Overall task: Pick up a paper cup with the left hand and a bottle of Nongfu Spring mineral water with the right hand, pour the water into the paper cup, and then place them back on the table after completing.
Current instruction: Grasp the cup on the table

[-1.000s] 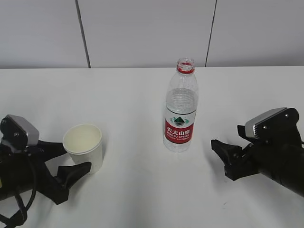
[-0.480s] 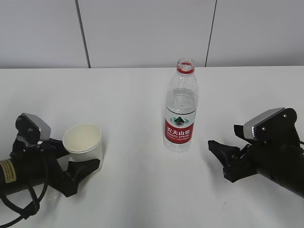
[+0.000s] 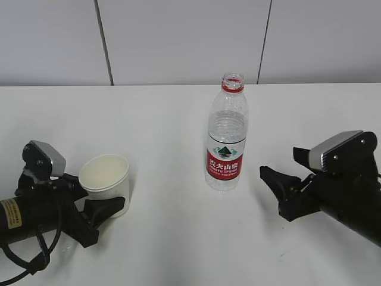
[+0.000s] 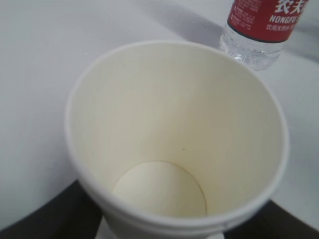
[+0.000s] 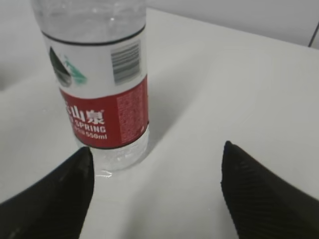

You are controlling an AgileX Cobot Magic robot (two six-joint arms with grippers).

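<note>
- The left hand point(image 3: 89, 205) is lying low on the table point(image 3: 166, 125) with its two black fingers point(image 3: 104, 210) spread apart and reaching along either side of the paper cup point(image 3: 105, 183); whether the fingers are pressing on the cup wall cannot be told.
- The paper cup is standing upright on the table at the left, and the left wrist view is looking down into it point(image 4: 174, 144), showing a dry, cream-coloured inside.
- The right hand point(image 3: 286, 193) is hovering low at the right with its fingers point(image 5: 259, 194) wide apart, gripping nothing and pointing toward the bottle point(image 3: 227, 134).
- The bottle is standing upright near the table's middle, uncapped, with a red neck ring and a red label point(image 5: 107, 117), just ahead of the right fingertips and apart from them.
- The water point(image 3: 226, 179) is sitting clear inside the bottle.
</note>
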